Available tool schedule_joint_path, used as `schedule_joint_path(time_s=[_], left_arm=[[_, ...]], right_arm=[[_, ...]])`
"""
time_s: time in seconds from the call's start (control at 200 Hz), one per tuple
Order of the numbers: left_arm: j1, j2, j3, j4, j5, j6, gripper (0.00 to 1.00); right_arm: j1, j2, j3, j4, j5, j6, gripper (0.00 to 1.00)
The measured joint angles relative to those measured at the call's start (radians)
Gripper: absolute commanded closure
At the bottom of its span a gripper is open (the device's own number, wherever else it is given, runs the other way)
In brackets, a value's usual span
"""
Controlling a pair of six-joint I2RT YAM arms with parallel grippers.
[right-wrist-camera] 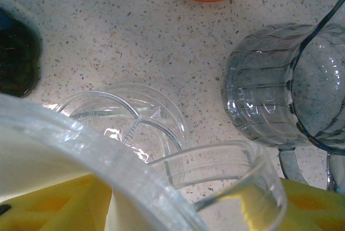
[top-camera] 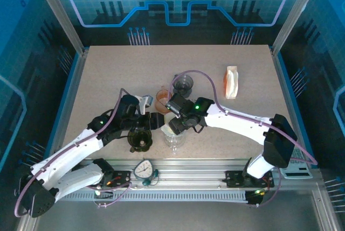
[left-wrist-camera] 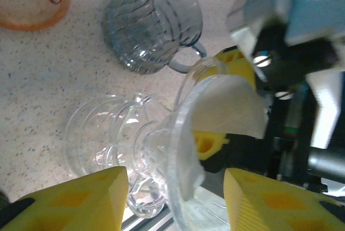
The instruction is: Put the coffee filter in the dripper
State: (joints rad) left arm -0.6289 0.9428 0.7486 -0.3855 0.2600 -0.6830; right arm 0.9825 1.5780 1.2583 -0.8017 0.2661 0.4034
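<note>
Closest in, the left arm [top-camera: 75, 150] and right arm [top-camera: 242, 123] both reach from the near rail to the middle of the table [top-camera: 108, 69], wrists almost meeting

Left gripper [left-wrist-camera: 175, 180]: jaws spread wide, nothing clamped, from what I can see on its wrist cam

Right gripper [top-camera: 175, 126]: part open at the clear dripper's rim and handle. The thing's sitting upright on top of the clear server, right in front of my left fingers

Clear server [left-wrist-camera: 97, 134] stands on the table just beneath the dripper. Grey mug [left-wrist-camera: 145, 26] sits a bit further out, handle pointing toward the right arm, with the orange cup [left-wrist-camera: 32, 5] near it on the left side. Dark cup [top-camera: 140, 139] is down by the left wrist. Packet [top-camera: 231, 82] lies well apart, out on the right

Filter [left-wrist-camera: 232, 107] is white and sits inside the dripper's cone, one edge poking past the rim
</note>
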Motion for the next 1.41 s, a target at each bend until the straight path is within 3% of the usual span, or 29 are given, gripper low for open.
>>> schedule_joint_path(time_s=[0.195, 0.62, 0.715, 0.906, 1.196, 1.406], left_arm=[[0.000, 0.007, -0.001, 0.034, 0.009, -0.003, 0.56], [0.000, 0.031, -0.013, 0.018, 0.005, -0.007, 0.63], [0.000, 0.032, -0.013, 0.005, -0.010, -0.007, 0.62], [0.000, 0.026, -0.013, -0.014, -0.038, -0.008, 0.49], [-0.001, -0.001, -0.013, 0.005, -0.004, 0.006, 0.47], [-0.008, 0.053, -0.013, 0.000, -0.005, 0.008, 0.66]], right_arm=[[0.000, 0.003, 0.000, 0.001, 0.013, 0.006, 0.34], [0.000, 0.004, 0.000, 0.003, 0.015, 0.019, 0.34], [0.000, 0.004, 0.000, 0.003, 0.014, 0.020, 0.33], [0.000, 0.004, 0.000, 0.003, 0.015, 0.023, 0.33], [0.000, 0.004, 0.000, 0.003, 0.014, 0.023, 0.33], [0.000, 0.004, 0.000, 0.003, 0.014, 0.024, 0.33]])
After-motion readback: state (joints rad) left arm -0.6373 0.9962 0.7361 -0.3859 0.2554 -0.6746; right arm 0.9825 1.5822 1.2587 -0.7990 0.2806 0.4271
